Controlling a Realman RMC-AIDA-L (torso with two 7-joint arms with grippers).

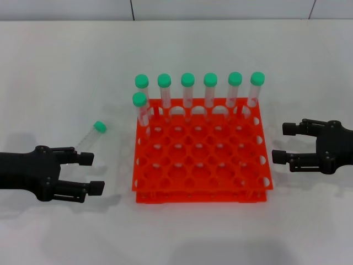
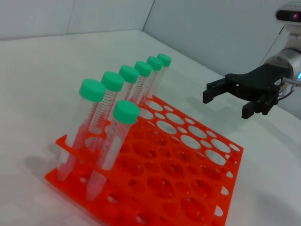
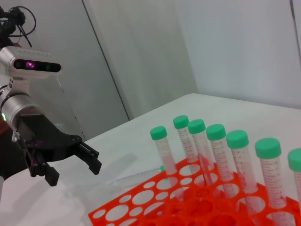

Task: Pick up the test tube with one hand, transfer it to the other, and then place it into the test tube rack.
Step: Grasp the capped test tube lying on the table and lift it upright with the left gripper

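My head camera sits high and looks forward and down over the white counter (image 1: 176,44), taking in the whole test tube rack (image 1: 201,160) at centre with the left pincer (image 1: 91,173) and right pincer (image 1: 280,143) at either edge. My left wrist camera rides low and close at the rack's (image 2: 155,174) left side, facing across it to the right, so the right pincer (image 2: 225,99) shows far off. My right wrist camera sits low at the rack's (image 3: 188,207) right side, facing left, catching the left pincer (image 3: 73,162) beyond it. All three views share the rack and its standing tubes (image 1: 187,91); each wrist view shows the opposite arm.
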